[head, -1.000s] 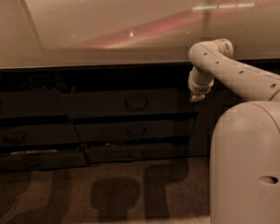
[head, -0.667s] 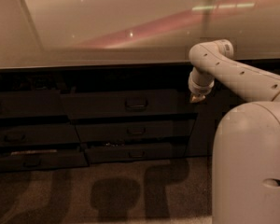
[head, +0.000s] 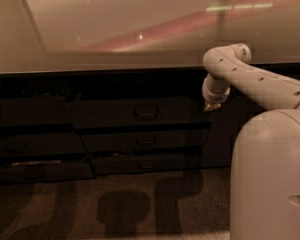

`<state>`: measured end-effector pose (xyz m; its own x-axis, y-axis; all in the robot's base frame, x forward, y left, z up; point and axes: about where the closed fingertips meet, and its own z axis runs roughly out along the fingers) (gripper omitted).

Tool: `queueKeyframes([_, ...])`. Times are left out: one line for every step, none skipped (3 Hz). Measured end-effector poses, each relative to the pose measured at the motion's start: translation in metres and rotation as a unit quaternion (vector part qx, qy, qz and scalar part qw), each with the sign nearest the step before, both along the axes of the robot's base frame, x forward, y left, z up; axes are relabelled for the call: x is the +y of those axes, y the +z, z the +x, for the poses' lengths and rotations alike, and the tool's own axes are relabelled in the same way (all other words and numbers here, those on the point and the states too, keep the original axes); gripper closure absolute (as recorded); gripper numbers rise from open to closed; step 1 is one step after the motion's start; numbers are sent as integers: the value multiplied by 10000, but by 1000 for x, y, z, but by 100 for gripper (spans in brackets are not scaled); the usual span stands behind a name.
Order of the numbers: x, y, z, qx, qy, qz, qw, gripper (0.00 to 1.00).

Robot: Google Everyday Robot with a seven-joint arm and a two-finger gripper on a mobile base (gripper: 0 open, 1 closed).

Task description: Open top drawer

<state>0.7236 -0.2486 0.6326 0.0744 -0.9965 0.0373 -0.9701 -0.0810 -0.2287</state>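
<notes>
Nothing I can see has shifted from my end, gripper (head: pixel 211 105) at the same spot, just right of the top drawer (head: pixel 115 115)

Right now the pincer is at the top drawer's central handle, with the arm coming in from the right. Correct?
Not quite. The camera view shows the pincer well to the right of the loop handle on the top drawer. It is near the drawer's right end, not at the handle. The arm does come in from the right.
</notes>
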Motion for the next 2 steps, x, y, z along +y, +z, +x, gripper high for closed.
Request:
queueKeyframes([0, 2, 0, 0, 0, 0, 10000, 100])
queueKeyframes([0, 1, -5, -5, 22, -6, 10000, 100])
